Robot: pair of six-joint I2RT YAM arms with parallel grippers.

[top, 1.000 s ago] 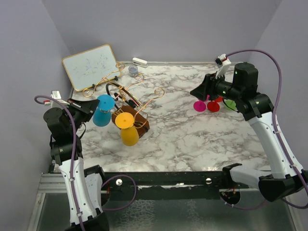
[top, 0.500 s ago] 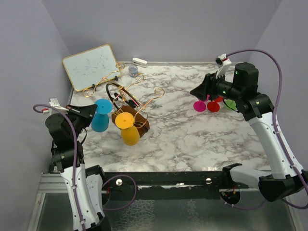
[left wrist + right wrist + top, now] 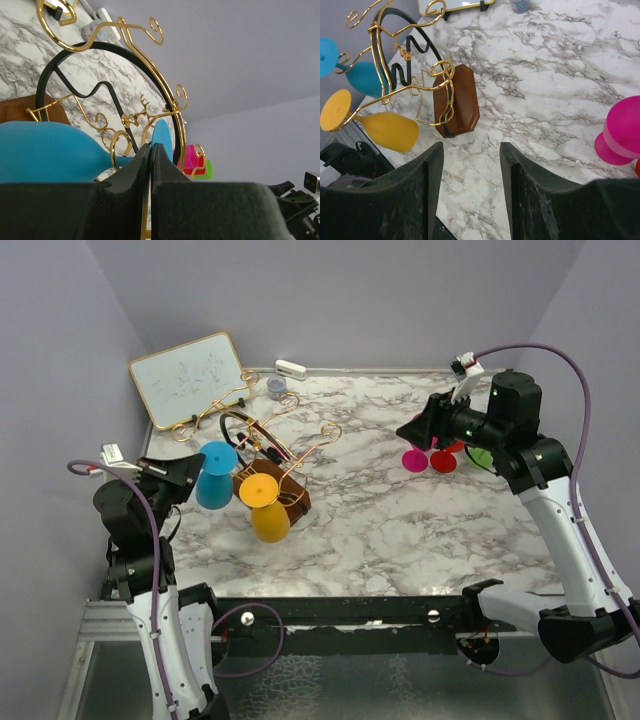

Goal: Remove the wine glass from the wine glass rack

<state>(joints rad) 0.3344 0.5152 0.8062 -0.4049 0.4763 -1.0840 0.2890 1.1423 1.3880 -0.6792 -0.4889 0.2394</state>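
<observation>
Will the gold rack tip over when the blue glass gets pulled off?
It might wobble. The wine glass rack is tall thin wire on a small wooden base, so it looks top-heavy. The yellow glass hanging on it probably tugs it sideways once the blue glass leaves. The wire looks stiff, not floppy.

We see a white table (image 3: pixel 400 530) veined with grey like marble, and at its left-centre the wine glass rack (image 3: pixel 296 492) stands on its dark brown wooden base (image 3: pixel 456 100). At the far left corner a small whiteboard (image 3: pixel 188 378) leans on a stand, with a grey roll (image 3: pixel 277 387) and a small white object (image 3: pixel 290 368) just beside it along the back edge. Well apart on the right, a magenta glass (image 3: pixel 414 460), a red glass (image 3: pixel 443 461) and a green glass (image 3: pixel 480 456) stand close together.
</observation>
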